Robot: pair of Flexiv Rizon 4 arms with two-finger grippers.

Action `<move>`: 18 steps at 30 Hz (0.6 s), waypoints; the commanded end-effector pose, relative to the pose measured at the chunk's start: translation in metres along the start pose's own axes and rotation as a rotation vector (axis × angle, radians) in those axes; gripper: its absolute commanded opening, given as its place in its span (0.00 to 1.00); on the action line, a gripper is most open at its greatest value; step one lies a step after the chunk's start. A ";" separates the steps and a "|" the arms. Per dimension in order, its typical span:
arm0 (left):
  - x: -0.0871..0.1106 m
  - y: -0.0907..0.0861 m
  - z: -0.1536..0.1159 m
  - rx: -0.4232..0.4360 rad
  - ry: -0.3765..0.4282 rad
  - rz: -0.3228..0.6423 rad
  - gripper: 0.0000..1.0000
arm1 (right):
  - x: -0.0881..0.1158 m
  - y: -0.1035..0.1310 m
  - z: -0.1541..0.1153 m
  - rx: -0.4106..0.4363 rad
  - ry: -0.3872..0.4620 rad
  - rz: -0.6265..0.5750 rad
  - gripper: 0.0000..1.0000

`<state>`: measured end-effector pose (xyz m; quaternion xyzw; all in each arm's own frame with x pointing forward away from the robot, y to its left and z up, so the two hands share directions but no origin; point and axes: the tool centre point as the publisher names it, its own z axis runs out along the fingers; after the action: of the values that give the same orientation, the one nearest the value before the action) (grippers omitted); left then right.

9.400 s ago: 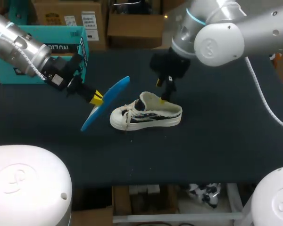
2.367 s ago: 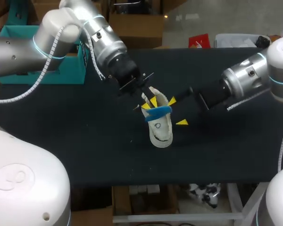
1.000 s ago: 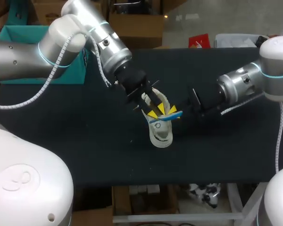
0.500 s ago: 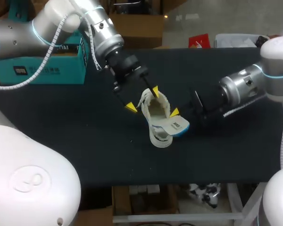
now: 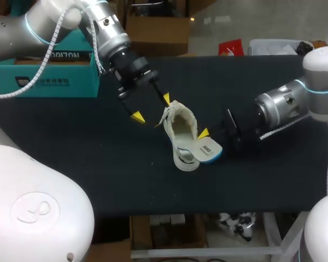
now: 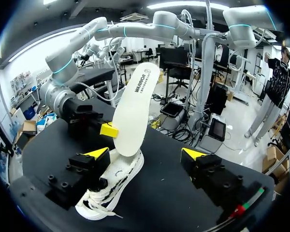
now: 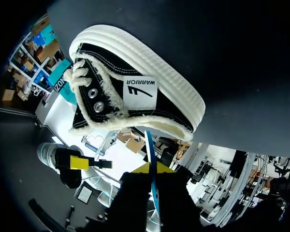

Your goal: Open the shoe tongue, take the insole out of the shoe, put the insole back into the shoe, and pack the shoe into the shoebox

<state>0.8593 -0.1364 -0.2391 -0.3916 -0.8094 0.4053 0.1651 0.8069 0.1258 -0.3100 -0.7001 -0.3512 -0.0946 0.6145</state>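
Note:
A black canvas shoe (image 5: 180, 139) with cream trim lies mid-table, toe toward the far edge. The insole (image 5: 208, 148), white on top and blue beneath, sticks out at the shoe's right side. My right gripper (image 5: 203, 134) is shut on it. In the right wrist view the insole (image 7: 151, 154) shows edge-on between that gripper's (image 7: 152, 168) fingers, just behind the shoe (image 7: 135, 96). My left gripper (image 5: 151, 107) stands open, up and to the left of the shoe's toe, holding nothing. In the left wrist view the insole (image 6: 133, 111) stands tall ahead of the left gripper (image 6: 145, 153), its lower end in the shoe (image 6: 111, 188).
A teal shoebox (image 5: 44, 60) sits at the far left of the black table (image 5: 98, 174). Bare tabletop lies in front of the shoe and to its right, under my right arm (image 5: 284, 106).
My left gripper opened, let go at the shoe's mouth and drew back. The right gripper closed on the insole at the shoe's right side.

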 end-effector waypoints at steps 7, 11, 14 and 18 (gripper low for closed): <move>-0.004 0.003 -0.007 -0.001 0.029 0.010 1.00 | -0.001 0.001 -0.002 0.008 0.000 0.004 0.00; -0.002 0.000 -0.002 0.004 -0.013 0.027 1.00 | -0.001 0.001 -0.002 0.008 0.003 0.001 0.00; 0.004 -0.004 0.006 0.018 -0.096 0.054 1.00 | 0.001 0.003 -0.002 0.010 0.011 -0.005 0.00; 0.012 -0.007 0.017 0.045 -0.213 0.082 1.00 | 0.003 0.006 -0.001 0.013 0.019 -0.012 0.00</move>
<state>0.8619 -0.1454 -0.2378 -0.4083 -0.7900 0.4374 0.1339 0.8105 0.1251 -0.3095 -0.6972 -0.3491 -0.1023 0.6177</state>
